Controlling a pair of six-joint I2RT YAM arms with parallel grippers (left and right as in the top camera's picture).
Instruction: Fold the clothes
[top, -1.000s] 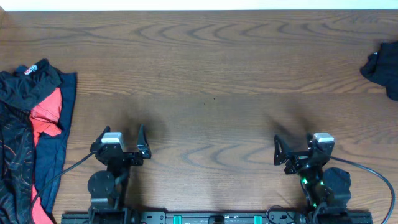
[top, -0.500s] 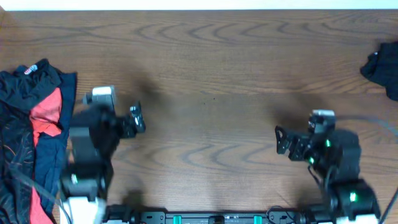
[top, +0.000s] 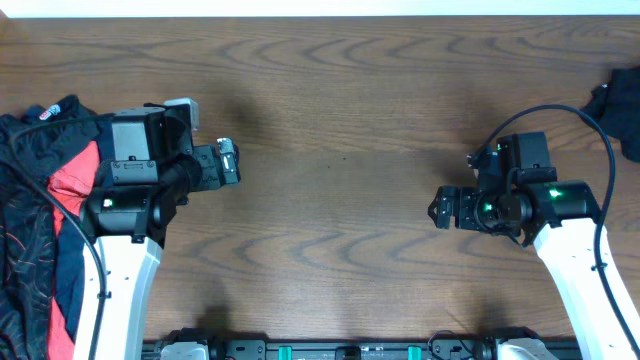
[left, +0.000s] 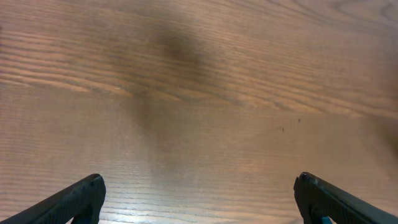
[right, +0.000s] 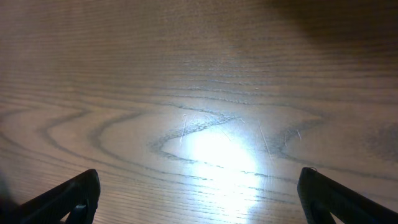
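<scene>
A heap of clothes (top: 45, 220) lies at the table's left edge: a black jersey with fine wavy lines, a red top (top: 75, 175) and a navy one under it. My left gripper (top: 228, 162) hangs open and empty over bare wood just right of the heap. My right gripper (top: 440, 208) is open and empty over bare wood at the right. Both wrist views show only wood grain between wide-apart fingertips, left (left: 199, 196) and right (right: 199, 193).
Another dark garment (top: 618, 108) lies at the far right edge, behind the right arm. The wooden table (top: 340, 110) spreads between the two arms. The arm bases stand along the front edge.
Both arms have risen from the front edge and reached out over the table. The left gripper moved up and farther out next to the heap; the right moved slightly farther out and turned leftward.
</scene>
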